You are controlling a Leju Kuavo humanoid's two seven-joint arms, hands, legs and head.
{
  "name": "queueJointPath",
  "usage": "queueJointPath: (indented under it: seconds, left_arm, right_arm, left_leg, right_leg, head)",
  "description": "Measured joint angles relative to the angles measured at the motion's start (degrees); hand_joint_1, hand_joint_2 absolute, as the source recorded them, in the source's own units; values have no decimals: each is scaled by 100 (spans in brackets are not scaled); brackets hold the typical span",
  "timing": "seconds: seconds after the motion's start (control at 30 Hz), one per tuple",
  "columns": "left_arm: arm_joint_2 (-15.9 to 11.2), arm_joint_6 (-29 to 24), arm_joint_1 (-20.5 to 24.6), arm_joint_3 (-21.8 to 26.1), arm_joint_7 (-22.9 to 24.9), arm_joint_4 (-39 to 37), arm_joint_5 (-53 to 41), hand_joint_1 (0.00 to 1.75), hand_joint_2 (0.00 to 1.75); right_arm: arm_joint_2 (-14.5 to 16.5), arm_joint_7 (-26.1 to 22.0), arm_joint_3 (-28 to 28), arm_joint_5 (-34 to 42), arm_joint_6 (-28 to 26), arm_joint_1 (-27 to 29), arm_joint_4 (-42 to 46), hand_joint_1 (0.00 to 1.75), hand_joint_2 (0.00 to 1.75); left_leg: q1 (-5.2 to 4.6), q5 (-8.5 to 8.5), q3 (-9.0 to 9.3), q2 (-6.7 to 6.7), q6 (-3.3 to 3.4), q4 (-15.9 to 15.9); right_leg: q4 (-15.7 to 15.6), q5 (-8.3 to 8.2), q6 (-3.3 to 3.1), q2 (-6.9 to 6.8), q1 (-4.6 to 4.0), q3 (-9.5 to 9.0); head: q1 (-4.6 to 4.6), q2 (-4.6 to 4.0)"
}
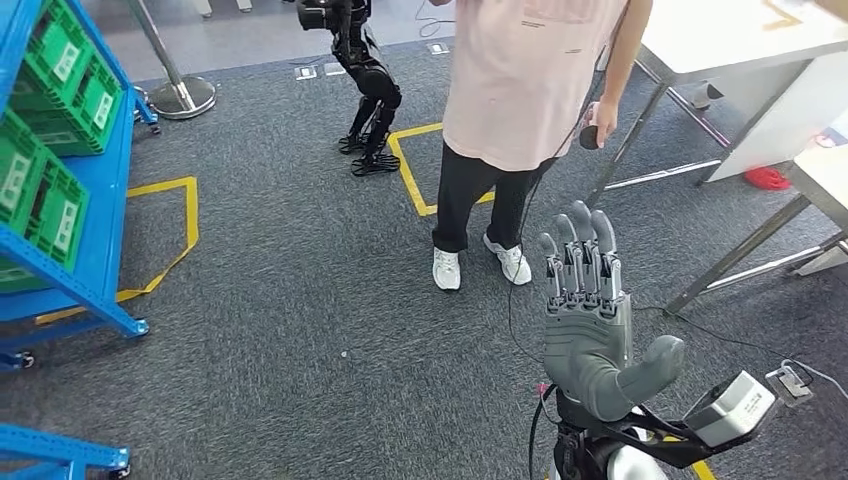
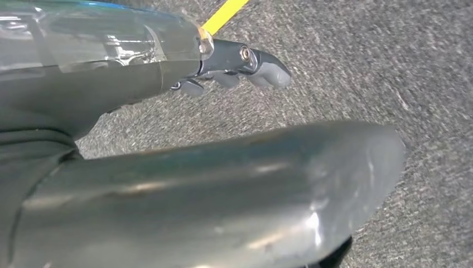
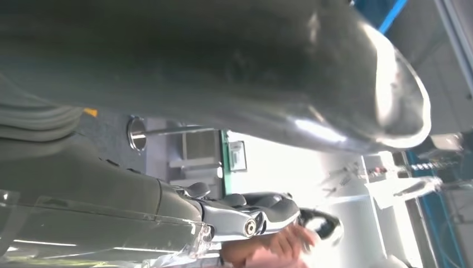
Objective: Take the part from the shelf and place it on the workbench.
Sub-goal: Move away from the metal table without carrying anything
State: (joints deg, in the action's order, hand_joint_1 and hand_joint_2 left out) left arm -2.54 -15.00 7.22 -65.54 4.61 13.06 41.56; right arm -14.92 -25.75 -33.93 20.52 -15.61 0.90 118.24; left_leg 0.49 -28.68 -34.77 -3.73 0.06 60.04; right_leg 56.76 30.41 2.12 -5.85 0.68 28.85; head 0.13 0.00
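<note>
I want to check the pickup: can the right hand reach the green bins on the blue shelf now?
Probably not. The right hand is raised, open and empty, at the right, while the green bins sit on the blue shelf far left, across bare carpet.

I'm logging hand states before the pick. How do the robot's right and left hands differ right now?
The right hand is raised upright in the head view, palm showing, fingers straight and apart. The left hand hangs over grey carpet, its fingers extended. Both hold nothing.

blue shelf [image 1: 100,250] w/ green bins [image 1: 60,70]
</note>
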Motion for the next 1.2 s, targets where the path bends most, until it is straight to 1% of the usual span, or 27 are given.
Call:
queueJointPath:
  seconds: [0.07, 0.13, 0.17, 0.2, 0.23, 0.27, 0.33, 0.37, 0.4, 0.43, 0.5, 0.53, 0.57, 0.63, 0.67, 0.7, 0.73, 0.77, 0.8, 0.83, 0.87, 0.9, 0.93, 1.0, 1.07, 1.13, 1.2]
  left_arm:
    - [-3, -1, 7, 1, -2, -1, -10, 0, 0]
    - [-3, -1, 21, 2, -4, -1, -18, 0, 0]
    - [-1, -1, 23, 1, -4, -1, -20, 0, 0]
    - [2, -1, 20, 1, -4, -1, -21, 0, 0]
    - [3, -1, 16, 1, -4, -1, -21, 0, 0]
    - [3, -1, 12, 0, -4, -1, -21, 0, 0]
    - [10, 0, 11, 1, -5, 0, -21, 0, 0]
    - [16, 1, 15, 1, -6, 1, -21, 0, 0]
    - [24, 1, 17, 1, -6, 1, -21, 0, 0]
    - [31, 2, 16, 1, -6, 1, -21, 0, 0]
    - [36, 4, 2, 0, -4, 1, -21, 0, 0]
    - [33, 5, -8, -1, -2, 0, -21, 0, 0]
    - [28, 5, -11, 0, 1, -1, -20, 0, 0]
    - [18, 5, -3, 1, 3, -2, -19, 0, 0]
    - [17, 5, 2, 1, 3, -2, -19, 0, 0]
    - [17, 5, 3, 0, 4, -2, -19, 0, 0]
    - [17, 5, 0, -1, 4, -2, -19, 0, 0]
    - [16, 5, -3, -1, 4, -2, -19, 0, 0]
    - [15, 5, -4, -1, 5, -2, -19, 0, 0]
    - [14, 5, -2, -1, 5, -2, -19, 0, 0]
    - [15, 5, 2, 0, 4, -1, -19, 0, 0]
    - [16, 5, 3, 1, 4, -1, -19, 0, 0]
    - [16, 6, 2, 1, 5, -1, -20, 0, 0]
    - [16, 7, -4, 0, 10, -1, -20, 0, 0]
    - [11, 8, 1, -1, 16, -2, -21, 0, 0]
    - [8, 8, 18, -1, 20, -2, -21, 0, 0]
    - [8, 8, 28, -1, 21, -2, -21, 0, 0]
  right_arm:
    - [-3, 0, -10, -9, 0, -7, 2, 0, 0]
    - [-7, 5, -15, -16, 1, -5, 3, 0, 0]
    - [-7, 11, -18, -17, 1, -3, 2, 0, 0]
    - [-8, 16, -21, -19, 1, -2, -1, 0, 0]
    - [-8, 21, -24, -22, 1, -3, -2, 0, 0]
    - [-8, 22, -26, -25, 2, -4, -1, 0, 0]
    - [-8, 27, -28, -32, 5, -9, 4, 0, 0]
    - [-8, 29, -30, -34, 7, -12, 9, 0, 0]
    - [-9, 31, -31, -38, 8, -16, 14, 0, 0]
    - [-9, 31, -33, -42, 10, -20, 18, 0, 0]
    - [-9, 32, -38, -52, 13, -33, 23, 0, 0]
    - [-7, 33, -40, -56, 14, -41, 27, 0, 0]
    - [-5, 34, -42, -61, 15, -45, 31, 0, 0]
    - [-6, 37, -42, -65, 16, -41, 33, 0, 0]
    - [-8, 39, -42, -66, 16, -30, 31, 0, 0]
    - [-9, 42, -43, -65, 16, -20, 29, 0, 0]
    - [-9, 43, -45, -65, 15, -12, 27, 0, 0]
    - [-9, 44, -46, -65, 15, -10, 27, 0, 0]
    - [-9, 44, -47, -65, 15, -10, 27, 0, 0]
    - [-9, 44, -47, -65, 15, -10, 28, 0, 0]
    - [-9, 45, -47, -64, 15, -12, 29, 0, 0]
    - [-9, 46, -48, -66, 15, -14, 31, 0, 0]
    - [-9, 47, -50, -68, 15, -17, 32, 0, 0]
    - [-5, 48, -57, -69, 16, -19, 33, 0, 0]
    - [-5, 48, -61, -68, 16, -18, 34, 0, 0]
    - [-8, 48, -62, -69, 15, -7, 33, 0, 0]
    - [-9, 48, -66, -68, 14, 7, 29, 0, 0]
  left_leg:
    - [1, 25, -13, 138, 74, -9]
    - [-15, 44, -22, 280, 121, -12]
    - [-32, 50, -27, 356, 142, -12]
    - [-51, 56, -29, 438, 157, -11]
    - [-72, 62, -27, 524, 171, -11]
    - [-90, 69, -20, 609, 181, -11]
    - [-110, 80, -4, 766, 192, -12]
    - [-113, 90, -8, 837, 188, -10]
    - [-106, 104, -25, 895, 175, -9]
    - [-94, 125, -53, 950, 152, -11]
    - [-79, 172, -104, 1048, 88, -23]
    - [-92, 155, -132, 962, 64, -1]
    - [-104, 69, -190, 810, 36, 101]
    - [-99, -270, -431, 446, -24, 610]
    - [-67, -449, -590, 381, -68, 956]
    - [-33, -553, -710, 366, -106, 1228]
    - [3, -557, -752, 359, -146, 1347]
    - [35, -465, -690, 334, -186, 1271]
    - [65, -297, -520, 275, -225, 996]
    - [79, -159, -315, 140, -269, 642]
    - [79, -62, -142, 7, -269, 335]
    - [65, -24, -34, -93, -233, 131]
    - [40, -41, -6, -148, -177, 54]
    - [7, -39, -29, -49, -43, 56]
    - [0, -20, -37, 86, 29, 46]
    - [-11, 1, -40, 233, 87, 40]
    - [-47, 16, -49, 392, 130, 41]
  right_leg:
    - [222, 202, 35, 194, 27, 75]
    - [896, 588, 33, 451, 27, 355]
    - [1296, 753, 15, 508, 16, 533]
    - [1588, 832, -12, 537, 1, 669]
    - [1685, 793, -51, 555, -17, 725]
    - [1542, 637, -101, 582, -40, 676]
    - [832, 199, -219, 740, -99, 386]
    - [497, 45, -268, 844, -118, 252]
    - [270, -31, -303, 924, -135, 163]
    - [155, -38, -328, 961, -144, 124]
    - [31, -55, -340, 877, -146, 92]
    - [-48, -86, -332, 814, -134, 64]
    - [-125, -124, -327, 748, -122, 37]
    - [-213, -175, -315, 603, -108, 2]
    - [-216, -177, -315, 525, -104, 4]
    - [-210, -172, -304, 449, -95, 7]
    - [-200, -161, -287, 372, -80, 7]
    - [-185, -145, -262, 299, -60, 5]
    - [-158, -123, -228, 235, -40, 3]
    - [-119, -92, -181, 176, -24, 3]
    - [-65, -53, -129, 127, -19, 10]
    - [-19, -21, -85, 87, -22, 16]
    - [10, 1, -51, 51, -28, 19]
    - [21, 19, -17, -14, -19, 13]
    - [158, 165, 15, 131, 15, 49]
    - [726, 525, 25, 408, 27, 272]
    - [1495, 848, -14, 526, 5, 617]
  head:
    - [25, 0]
    - [74, 0]
    - [104, 0]
    - [133, 0]
    - [162, 0]
    - [186, 0]
    - [213, 0]
    - [213, 0]
    - [216, 0]
    - [226, 0]
    - [250, 0]
    - [247, 0]
    - [222, 0]
    - [173, 0]
    - [150, 0]
    - [140, 0]
    - [127, 0]
    - [112, 0]
    - [99, 0]
    - [79, 0]
    - [46, 0]
    - [24, 0]
    - [16, 0]
    - [30, 0]
    - [50, 0]
    - [87, 0]
    - [144, 0]
